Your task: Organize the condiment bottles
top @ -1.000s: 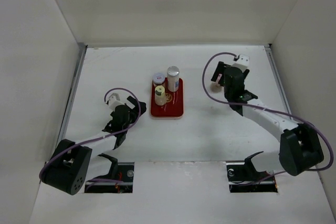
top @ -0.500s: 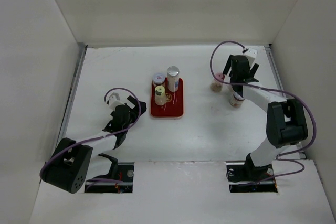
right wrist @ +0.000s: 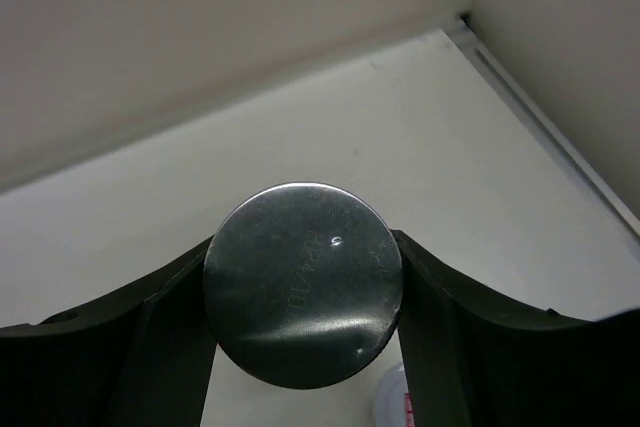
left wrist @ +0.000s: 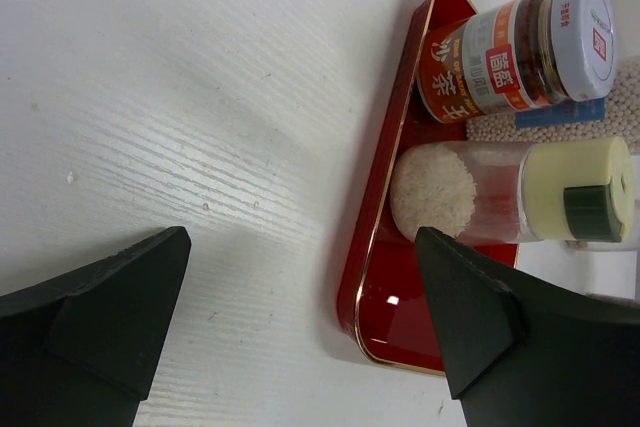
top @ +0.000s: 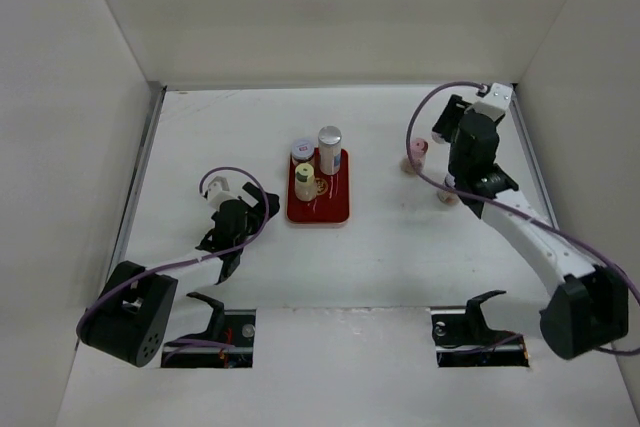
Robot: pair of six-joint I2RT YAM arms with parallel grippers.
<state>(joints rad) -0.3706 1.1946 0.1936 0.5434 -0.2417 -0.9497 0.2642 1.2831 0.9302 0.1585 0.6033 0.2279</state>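
Right jaws clamped on silver-capped bottle [right wrist: 303, 282], cap touching both fingers. Pink-capped bottle [top: 417, 153] stands on surface [top: 390, 247] just left of them. Another bottle [top: 446, 195] near, half hidden by arm.

Left jaws wide apart, holding nothing. Ahead of them: red tray [left wrist: 395, 322] carrying pale-capped jar [left wrist: 520, 47] and yellow-green-capped shaker [left wrist: 500, 192], side by side.

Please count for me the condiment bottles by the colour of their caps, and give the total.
Silver cap: 2, the tall silver-capped bottle and the second silver-capped bottle, gripped in the right jaws
Lilac cap: 1, the lilac-capped jar
Yellow-green cap: 1, the yellow-green-capped shaker
Pink cap: 1, the pink-capped bottle
Cap not visible: 1, the half-hidden pale bottle
Total: 6
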